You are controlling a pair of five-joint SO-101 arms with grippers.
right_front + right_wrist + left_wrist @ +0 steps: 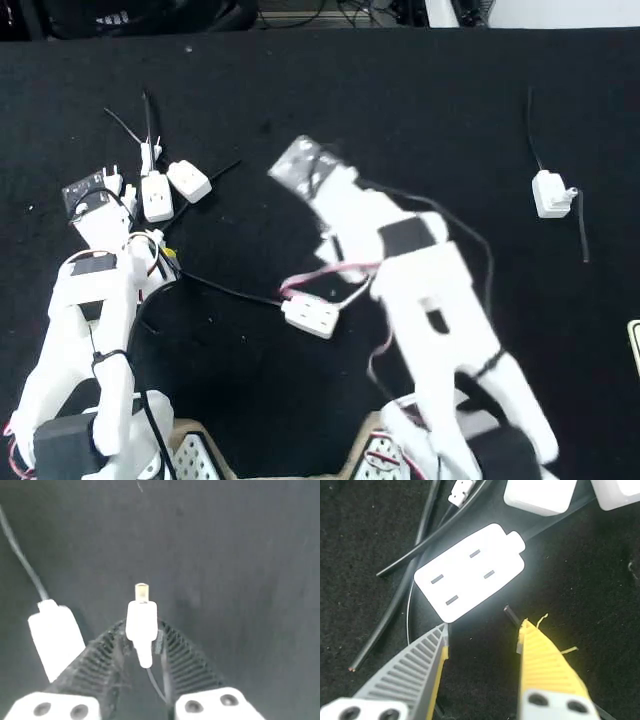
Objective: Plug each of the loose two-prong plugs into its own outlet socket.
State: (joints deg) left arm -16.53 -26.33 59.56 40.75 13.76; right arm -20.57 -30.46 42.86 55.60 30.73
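Black cloth worktop, items listed from the left. Left end effector: released, grey and yellow fingers spread and holding nothing, poised just short of one end of an outlet socket. This is a white flat block lying face up with four slots showing. Its long axis runs slantwise across the line of the fingers, and its lead end points away from them. Black leads cross close beside it and two more white blocks lie just beyond, so room on this side is tight. Second outlet socket: white, on its own lead, mid-worktop between the two arms with bare cloth around it. Right end effector: clenched on a plug. The plug is small and white, gripped at its lead end, with its long axis in line with the fingers and its brassy prong tip pointing straight out ahead. It is seen edge-on, so a second prong cannot be told. In the high view this end effector sits right of the left-hand cluster and beyond the second outlet socket. Judgement: the prongs point mostly down and the visible slots face up, so the plug needs only a little more tipping prong-down over a socket. The left arm is the nearer one to steady the left-hand socket. Another outlet socket: white, on its own lead, with a plug already in it, well apart toward the right edge across a wide stretch of open cloth. The right arm is the nearer.
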